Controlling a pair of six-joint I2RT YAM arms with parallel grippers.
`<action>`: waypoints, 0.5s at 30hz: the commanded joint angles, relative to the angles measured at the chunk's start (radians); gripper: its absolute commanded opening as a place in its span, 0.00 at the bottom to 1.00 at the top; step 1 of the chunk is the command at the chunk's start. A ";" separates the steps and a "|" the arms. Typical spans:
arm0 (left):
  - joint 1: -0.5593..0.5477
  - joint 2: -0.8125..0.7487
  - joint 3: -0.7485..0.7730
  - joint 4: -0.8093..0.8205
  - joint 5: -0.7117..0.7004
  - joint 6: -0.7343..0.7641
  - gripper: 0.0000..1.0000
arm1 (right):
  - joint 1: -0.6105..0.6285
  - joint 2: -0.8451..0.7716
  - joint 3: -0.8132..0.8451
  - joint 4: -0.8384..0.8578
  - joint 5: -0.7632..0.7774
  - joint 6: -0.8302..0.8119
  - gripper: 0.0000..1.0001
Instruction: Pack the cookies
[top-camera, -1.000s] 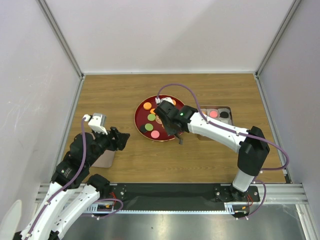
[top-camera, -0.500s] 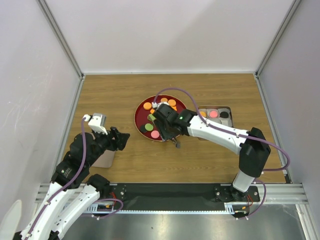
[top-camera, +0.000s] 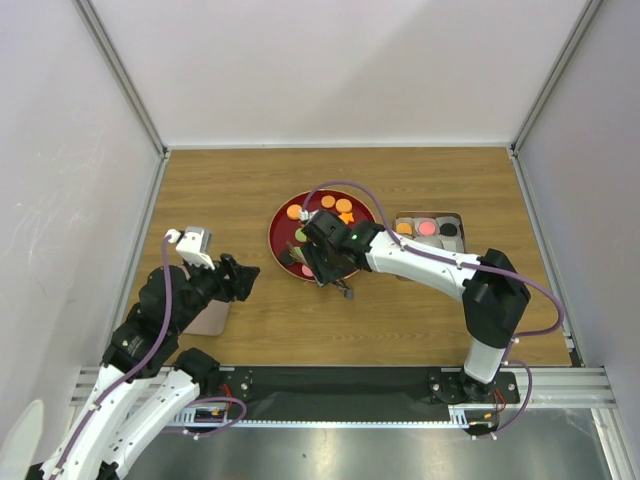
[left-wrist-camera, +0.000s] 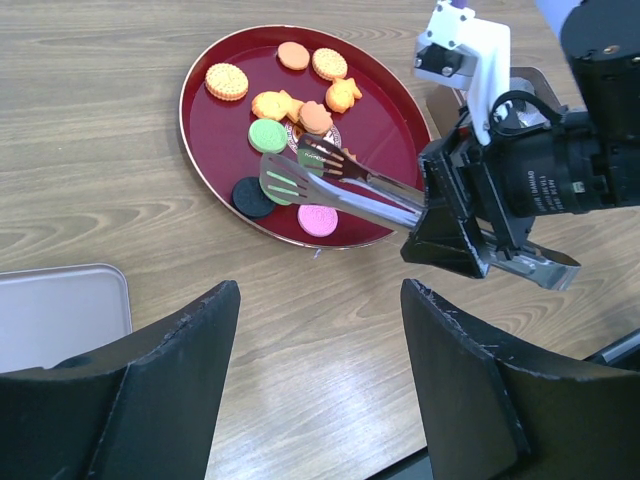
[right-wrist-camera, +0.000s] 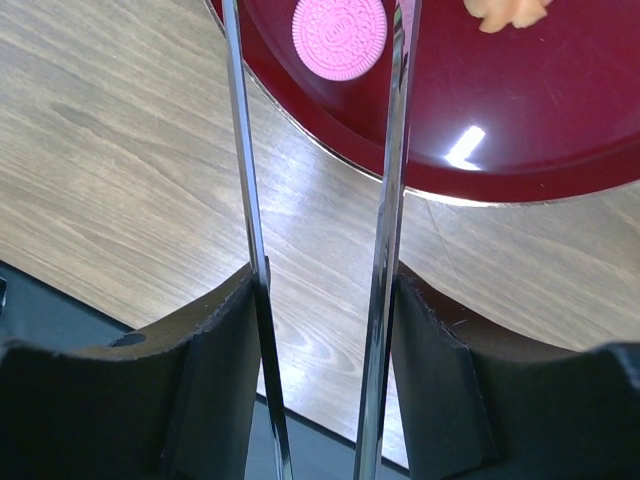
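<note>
Black right gripper (left-wrist-camera: 455, 225) pinches metal tongs (left-wrist-camera: 345, 190), whose spread tips hover over the cookies (left-wrist-camera: 267, 135) lying on the red plate (left-wrist-camera: 390, 110) at mid-table. More sit in the tin (top-camera: 460, 222) just right of it. At near left, the left gripper (left-wrist-camera: 320, 290) hovers, fingers spread wide.

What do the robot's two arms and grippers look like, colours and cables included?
Both the left arm and right arm have white shells with black joints, and a purple cable loops along each. The right arm's wrist shows a small green light. Left gripper and right gripper each have two matte black, wedge-shaped fingers, with a white camera block at the wrist.
</note>
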 joint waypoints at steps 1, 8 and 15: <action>-0.006 -0.008 0.001 0.026 -0.002 0.016 0.72 | -0.007 0.018 0.003 0.043 -0.029 0.001 0.53; -0.009 -0.008 0.003 0.025 0.000 0.016 0.72 | -0.027 0.029 -0.014 0.055 -0.032 0.009 0.53; -0.009 -0.008 0.003 0.025 -0.003 0.016 0.72 | -0.033 0.047 -0.017 0.066 -0.049 0.007 0.53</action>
